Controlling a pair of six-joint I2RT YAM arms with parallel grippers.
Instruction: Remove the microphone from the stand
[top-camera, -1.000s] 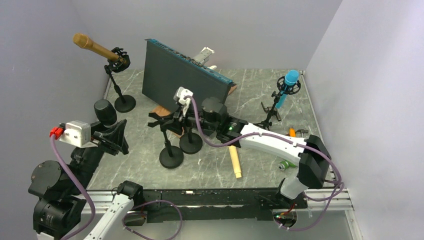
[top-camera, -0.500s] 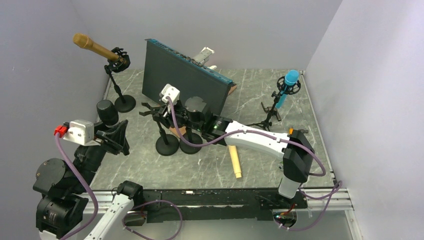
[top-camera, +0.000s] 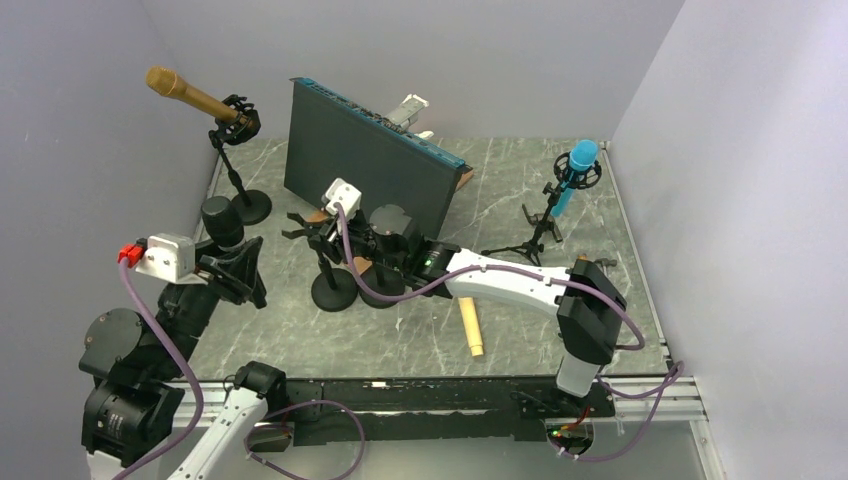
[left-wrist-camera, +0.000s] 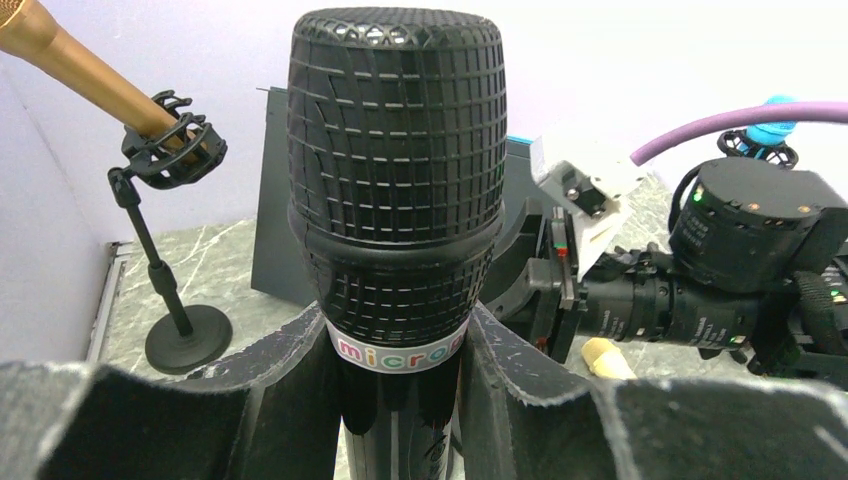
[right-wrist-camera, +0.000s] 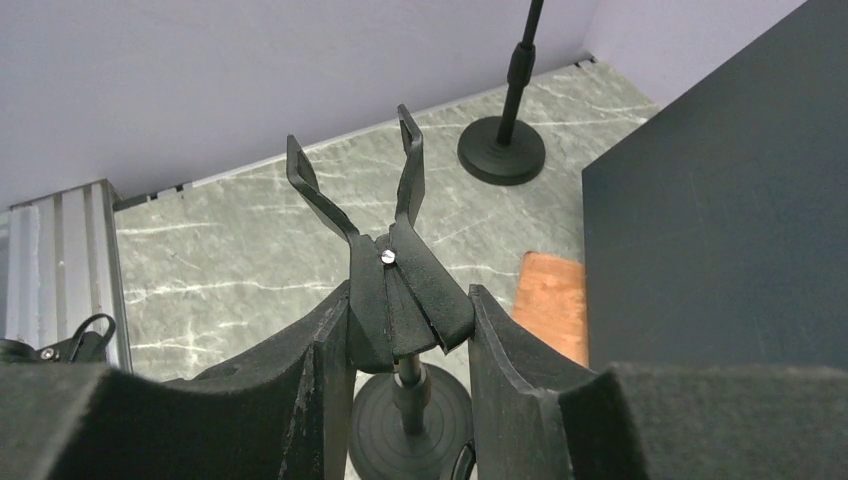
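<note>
Left gripper clamps microphone, head above its fingers; right gripper pinches empty stand clip. Extraction looks done; next: set both down gently.

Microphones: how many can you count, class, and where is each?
3. A gold mic in the back-left stand; a blue mic on the back-right tripod; a black mic held in the left fingers. More may hide behind the panel.

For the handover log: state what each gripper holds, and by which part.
Left gripper: black microphone, by the handle just below its head. Right gripper: empty stand clip, by its base.
</note>
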